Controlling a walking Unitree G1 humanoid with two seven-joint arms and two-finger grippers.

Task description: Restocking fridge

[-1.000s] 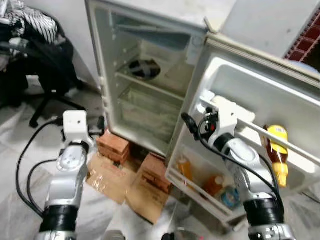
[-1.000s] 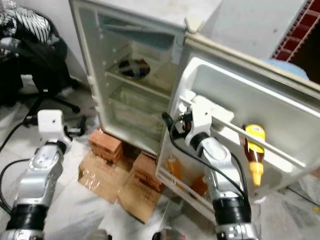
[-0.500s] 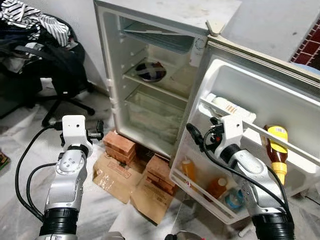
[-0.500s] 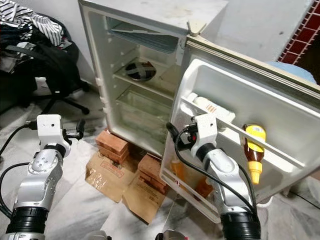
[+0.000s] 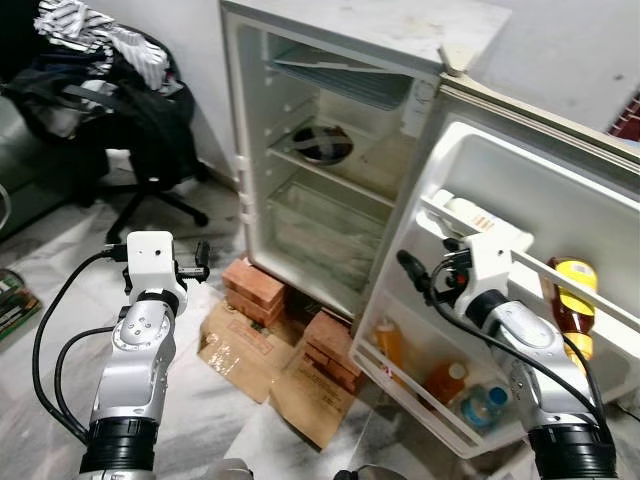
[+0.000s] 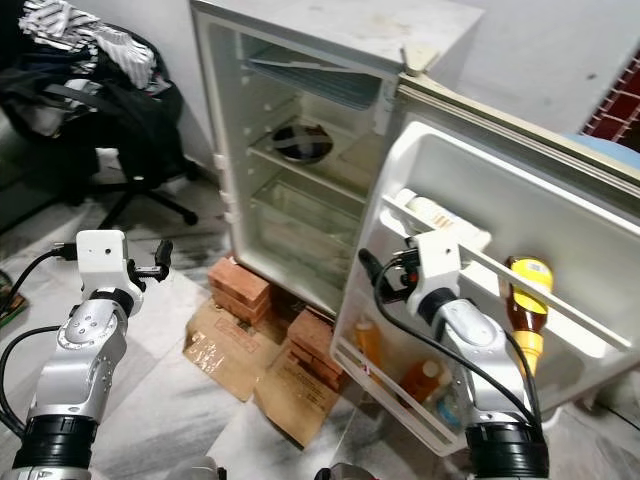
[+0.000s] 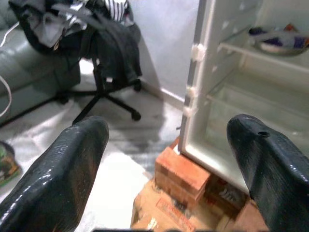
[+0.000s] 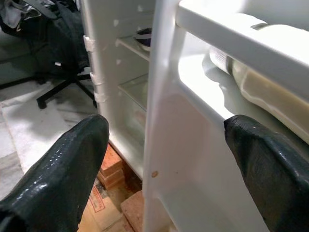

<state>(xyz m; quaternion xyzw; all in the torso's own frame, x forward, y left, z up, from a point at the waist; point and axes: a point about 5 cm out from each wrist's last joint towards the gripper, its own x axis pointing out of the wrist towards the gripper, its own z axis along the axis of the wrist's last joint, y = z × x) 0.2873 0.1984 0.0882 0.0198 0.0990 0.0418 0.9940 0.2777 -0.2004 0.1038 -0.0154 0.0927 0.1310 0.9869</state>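
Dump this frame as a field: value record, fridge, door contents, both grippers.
fridge: door open, standing on bricks
inner shelf: dark bowl
door upper rack: white bottle lying, brown bottle with yellow cap
door lower rack: orange bottles, blue-capped bottle
left gripper: fingers open, empty, facing the fridge's lower corner
right gripper: fingers open, empty, at the door's inner edge
floor: cardboard, office chair

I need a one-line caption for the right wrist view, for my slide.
Open right gripper faces the edge of the open fridge door, a pale bottle lying on its shelf.
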